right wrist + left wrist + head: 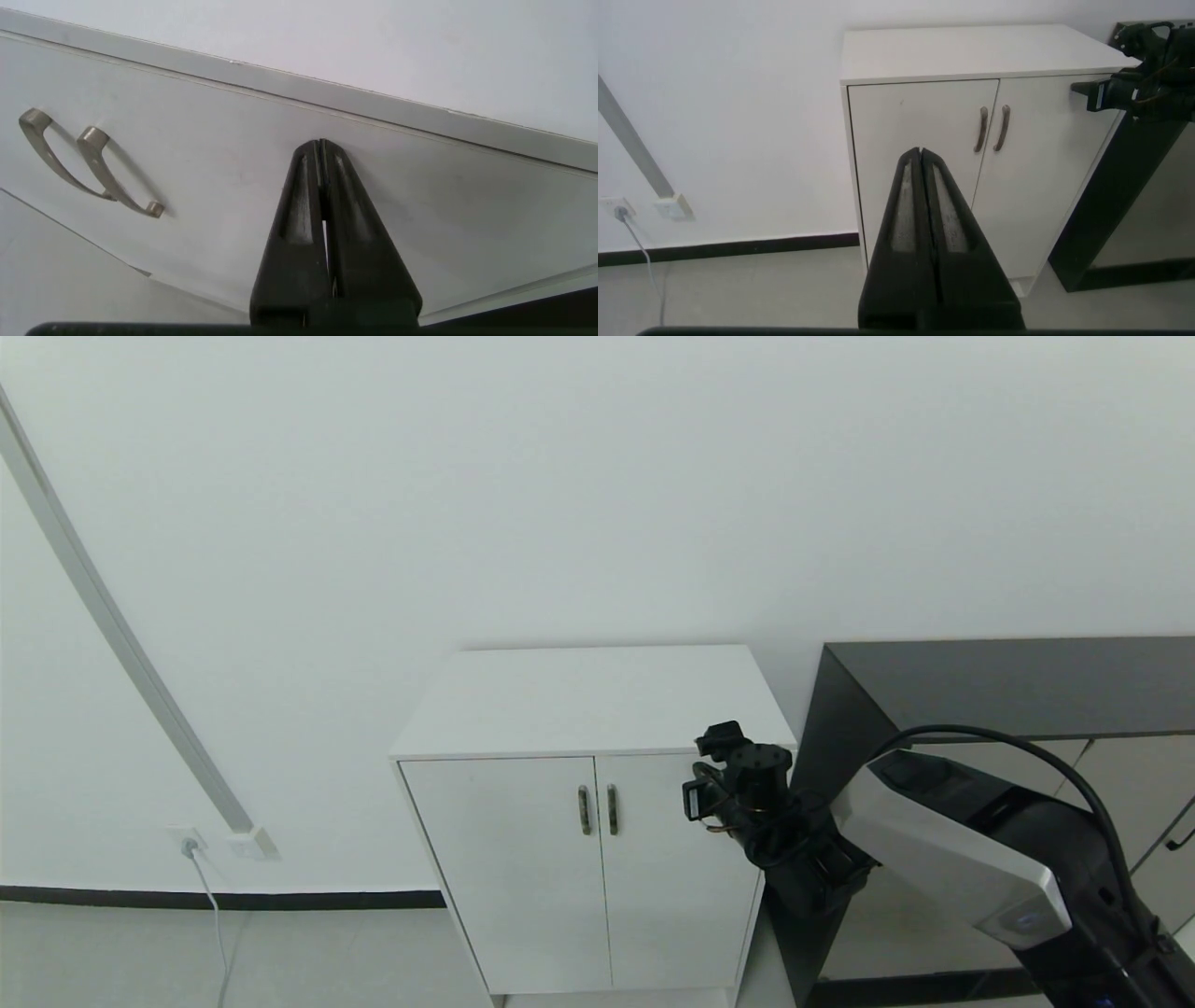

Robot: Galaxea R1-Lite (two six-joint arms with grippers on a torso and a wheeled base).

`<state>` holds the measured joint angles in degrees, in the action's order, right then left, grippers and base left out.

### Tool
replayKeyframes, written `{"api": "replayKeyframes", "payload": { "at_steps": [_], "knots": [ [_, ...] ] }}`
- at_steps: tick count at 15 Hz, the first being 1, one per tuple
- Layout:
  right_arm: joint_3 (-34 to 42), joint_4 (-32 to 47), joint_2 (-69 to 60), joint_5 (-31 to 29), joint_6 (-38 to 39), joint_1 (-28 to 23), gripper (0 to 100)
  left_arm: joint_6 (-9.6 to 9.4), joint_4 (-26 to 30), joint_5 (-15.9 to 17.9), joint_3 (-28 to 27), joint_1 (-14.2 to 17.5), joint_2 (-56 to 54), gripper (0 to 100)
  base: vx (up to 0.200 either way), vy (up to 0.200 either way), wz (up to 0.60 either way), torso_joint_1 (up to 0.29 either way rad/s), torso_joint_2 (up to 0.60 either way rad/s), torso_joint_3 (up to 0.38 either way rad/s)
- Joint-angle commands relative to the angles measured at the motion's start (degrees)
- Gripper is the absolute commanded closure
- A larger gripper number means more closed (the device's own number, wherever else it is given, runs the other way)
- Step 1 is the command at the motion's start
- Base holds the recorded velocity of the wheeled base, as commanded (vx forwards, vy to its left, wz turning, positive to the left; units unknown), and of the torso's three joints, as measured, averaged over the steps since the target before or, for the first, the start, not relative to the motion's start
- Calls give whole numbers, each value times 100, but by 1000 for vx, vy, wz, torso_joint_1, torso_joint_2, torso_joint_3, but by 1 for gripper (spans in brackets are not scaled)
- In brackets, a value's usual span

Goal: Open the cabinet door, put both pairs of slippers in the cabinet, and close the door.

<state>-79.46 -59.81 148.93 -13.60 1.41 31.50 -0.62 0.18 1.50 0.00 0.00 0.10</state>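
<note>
The white cabinet [597, 705] stands on the floor [308, 957] against the pale wall [560, 476], near the middle of the head view. Its two doors [513, 868] are both shut, so the inside is hidden. Two curved metal handles [584, 810] sit side by side where the doors meet, high on the front. The top of the cabinet is bare.

The right pincer [322, 149] is closed with nothing in it, fingers pressed together. It is held close in front of the door on the robot's right, near that door's upper outer corner and well to the side of the handles. Whether the tips touch the door cannot be told.

The left pincer [920, 154] is also closed and empty. It is held well back from the cabinet, pointing towards the front of it.

Just beside the cabinet on the robot's right stands a dark sideboard [980, 677] with a glossy front; the right arm crosses in front of its near corner.

On the robot's left the wall runs free of furniture. A grey strip [112, 616] slants down it to a small white box, with a socket [187, 840] beside that. A white cable [217, 924] hangs from the socket to the floor. A black skirting [233, 899] runs along the foot of the wall up to the cabinet's side.
</note>
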Motion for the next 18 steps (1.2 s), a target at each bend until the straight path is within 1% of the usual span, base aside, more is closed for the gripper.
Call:
{"api": "replayKeyframes", "payload": {
  "at_steps": [1, 8, 13, 14, 16, 17, 18],
  "knots": [
    [-35, -5, -5, -2, -1, -4, 100, 1, -1, -1, 0, 0, -1, 100, 0, 0, 0, 0, 0, 0],
    [71, -57, -57, -11, 8, 14, 100, 1, -1, -1, 0, 0, -1, 100, 0, 0, 0, 0, 0, 0],
    [1231, -585, -866, -46, -1, 67, 100, 1, -1, -1, -9, 0, -1, 100, 0, 0, 0, 0, 0, 0],
    [1670, -796, -1112, -46, -1, 23, 100, 1, -1, -1, 0, 0, -1, 100, 0, 0, 0, 0, 0, 0],
    [2426, -1218, -1472, -72, 8, -153, 100, 1, -1, -1, 0, 0, -1, 100, 0, 0, 0, 0, 0, 0],
    [2576, -1314, -1551, -72, -1, -223, 100, 1, -1, -1, 0, 0, -1, 100, 0, 0, 0, 0, 0, 0],
    [3094, -1639, -1771, -72, -1, -443, 100, 1, -1, -1, 0, 0, -1, 100, 0, 0, 0, 0, 0, 0]
  ]
}}
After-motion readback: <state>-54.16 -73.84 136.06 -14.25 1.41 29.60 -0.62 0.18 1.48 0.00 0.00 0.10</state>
